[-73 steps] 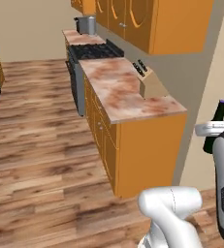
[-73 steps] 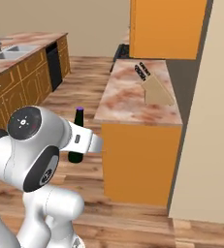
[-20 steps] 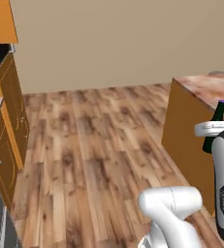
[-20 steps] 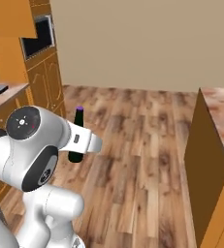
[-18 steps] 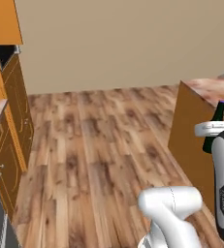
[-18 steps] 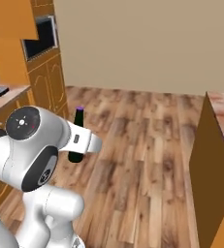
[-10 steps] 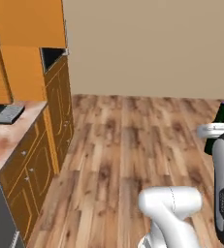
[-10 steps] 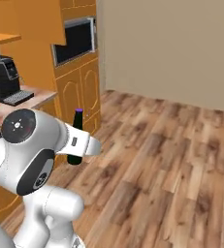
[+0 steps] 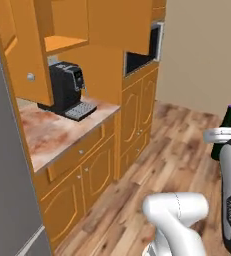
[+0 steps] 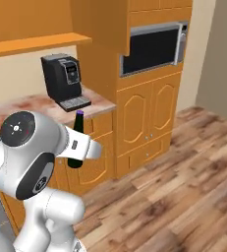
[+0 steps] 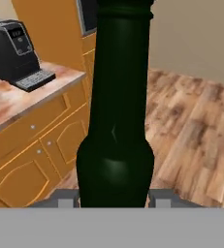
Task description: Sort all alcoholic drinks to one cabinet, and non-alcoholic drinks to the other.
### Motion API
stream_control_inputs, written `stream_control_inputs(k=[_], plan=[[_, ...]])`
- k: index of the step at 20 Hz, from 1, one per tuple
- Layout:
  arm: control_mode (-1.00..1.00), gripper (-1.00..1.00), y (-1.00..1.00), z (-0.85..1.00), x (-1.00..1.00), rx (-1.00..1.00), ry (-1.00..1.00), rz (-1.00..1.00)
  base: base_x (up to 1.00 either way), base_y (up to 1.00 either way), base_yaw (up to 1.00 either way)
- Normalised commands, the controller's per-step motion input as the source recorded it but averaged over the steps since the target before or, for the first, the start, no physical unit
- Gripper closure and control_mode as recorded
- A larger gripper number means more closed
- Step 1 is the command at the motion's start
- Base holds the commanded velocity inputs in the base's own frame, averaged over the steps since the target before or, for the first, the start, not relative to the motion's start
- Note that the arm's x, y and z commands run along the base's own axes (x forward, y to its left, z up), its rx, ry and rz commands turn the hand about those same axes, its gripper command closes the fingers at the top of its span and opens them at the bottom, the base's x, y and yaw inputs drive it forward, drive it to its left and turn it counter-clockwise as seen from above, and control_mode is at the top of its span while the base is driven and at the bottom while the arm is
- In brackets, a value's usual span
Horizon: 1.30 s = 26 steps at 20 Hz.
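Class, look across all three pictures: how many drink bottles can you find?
1. A dark green-black bottle with a purple cap, upright in the gripper, in front of the counter holding the coffee machine. Others may be hidden behind closed cabinet doors.

Dark green bottle (image 11: 115, 121) with purple cap, upright, held off the floor.

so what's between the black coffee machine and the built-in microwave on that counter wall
Only the orange cabinet side panel separates the black coffee machine from the built-in microwave; the marbled countertop beside the machine is bare. The right base view shows this best.
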Motion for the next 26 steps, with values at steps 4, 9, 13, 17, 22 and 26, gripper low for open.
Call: stream_control_inputs(k=[4,9,13,17,22,26], plan=[[1.00,1.00,0.00,0.00,0.00,0.00,0.00,0.00,0.89,-0.17,0.70],[1.00,1.00,0.00,0.00,0.00,0.00,0.00,0.00,0.89,-0.24,0.67],[1.00,1.00,0.00,0.00,0.00,0.00,0.00,0.00,0.62,-0.53,0.58],[1.00,1.00,0.00,0.00,0.00,0.00,0.00,0.00,0.46,-0.64,0.46],[1.00,1.00,0.00,0.00,0.00,0.00,0.00,0.00,0.83,-0.34,0.32],[1.00,1.00,0.00,0.00,0.00,0.00,0.00,0.00,0.79,0.01,0.23]])
